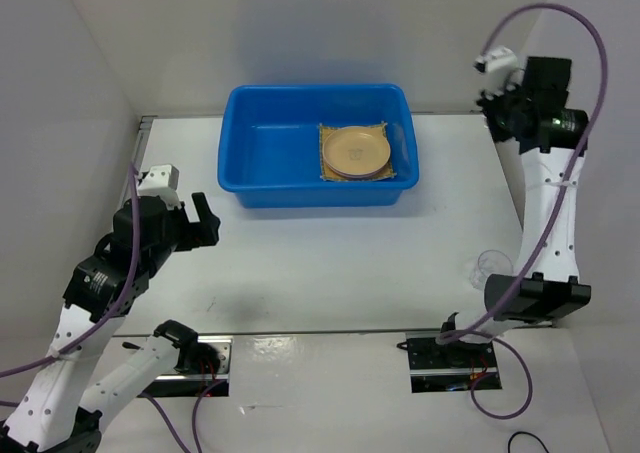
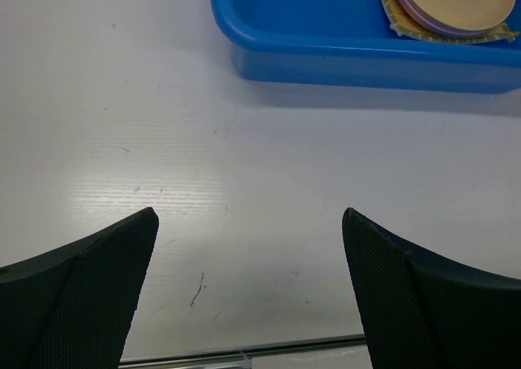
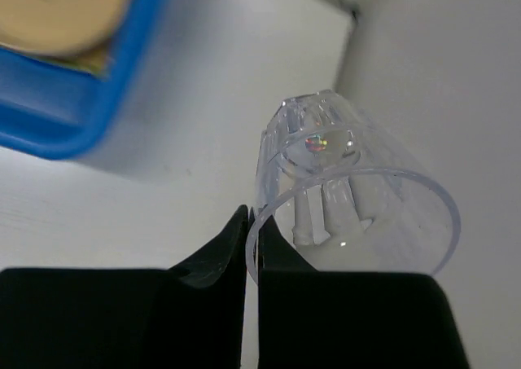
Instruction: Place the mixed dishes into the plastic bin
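Clear plastic cup [image 3: 350,190] caught by its rim in the right gripper [image 3: 251,226], jaws closed to a sliver on the thin wall, mouth toward the wrist camera and base pointing away. It hangs clear of the desk. Beyond it, to the left, stands the blue plastic bin [image 3: 49,129], already holding the tan-yellow plate [image 1: 356,150] stacked on the pink plate [image 2: 431,27] and the woven mat [image 1: 326,131] at its right end. Across the desk, the left gripper [image 2: 249,212] hangs wide open and empty. Overhead, a clear cup beside the right arm [image 1: 490,266] is a different one. The carry likely calls for a level lift clearing the bin's rim, a slow swing so the cup does not pivot in so slight a pinch, and a low release onto the bare blue floor left of the stack.
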You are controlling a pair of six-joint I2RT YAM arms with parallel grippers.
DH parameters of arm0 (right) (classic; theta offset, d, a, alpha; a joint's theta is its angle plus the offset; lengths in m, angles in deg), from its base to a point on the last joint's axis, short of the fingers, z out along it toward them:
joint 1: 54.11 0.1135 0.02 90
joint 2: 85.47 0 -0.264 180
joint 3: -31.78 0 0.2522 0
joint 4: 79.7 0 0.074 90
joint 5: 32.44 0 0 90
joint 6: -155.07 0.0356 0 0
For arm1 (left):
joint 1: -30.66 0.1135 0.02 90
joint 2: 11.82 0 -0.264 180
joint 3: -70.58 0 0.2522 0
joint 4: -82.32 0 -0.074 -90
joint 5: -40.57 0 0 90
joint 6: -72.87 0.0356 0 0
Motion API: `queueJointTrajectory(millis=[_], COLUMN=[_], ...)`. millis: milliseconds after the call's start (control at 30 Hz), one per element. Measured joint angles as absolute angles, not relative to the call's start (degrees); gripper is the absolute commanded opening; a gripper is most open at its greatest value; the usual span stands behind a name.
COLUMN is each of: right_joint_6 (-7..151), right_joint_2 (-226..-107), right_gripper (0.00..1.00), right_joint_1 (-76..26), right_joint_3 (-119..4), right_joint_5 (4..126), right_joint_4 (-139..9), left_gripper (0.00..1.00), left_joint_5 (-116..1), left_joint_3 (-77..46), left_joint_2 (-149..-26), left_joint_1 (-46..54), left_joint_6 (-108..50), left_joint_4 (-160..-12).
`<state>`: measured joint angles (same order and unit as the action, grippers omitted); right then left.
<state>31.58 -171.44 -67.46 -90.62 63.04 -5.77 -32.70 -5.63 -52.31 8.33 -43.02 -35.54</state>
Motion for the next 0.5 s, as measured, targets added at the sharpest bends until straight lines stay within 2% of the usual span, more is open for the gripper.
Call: queueJointTrajectory(millis=[167, 267, 367, 500], right_joint_6=[33.85, 35.71, 37.17, 38.11], right_joint_2=[-179.00, -186.48, -195.27, -209.28], right_gripper=[0.00, 0.00, 0.00, 0.00], right_joint_1=[-43.02, -31.11, -23.55, -18.91], right_joint_3=[-111.97, -119.99, -125.54, -135.82], right_joint_5=[59.76, 56.65, 53.94, 52.63], right_joint_4=[1.44, 3.08, 5.33, 7.34], left_gripper=[1.00, 1.00, 1.00, 1.00], left_joint_5=[-32.31, -32.13, -31.83, -31.32], left_joint_3=[-5.63, -5.52, -5.13, -4.98], left_joint_2=[-52.00, -51.96, -51.59, -51.02], left_joint_1=[8.33, 8.33, 8.33, 8.33], left_joint_6=[-43.02, -43.02, -43.02, -43.02], left_joint_4=[-35.52, -35.56, -35.52, -35.54])
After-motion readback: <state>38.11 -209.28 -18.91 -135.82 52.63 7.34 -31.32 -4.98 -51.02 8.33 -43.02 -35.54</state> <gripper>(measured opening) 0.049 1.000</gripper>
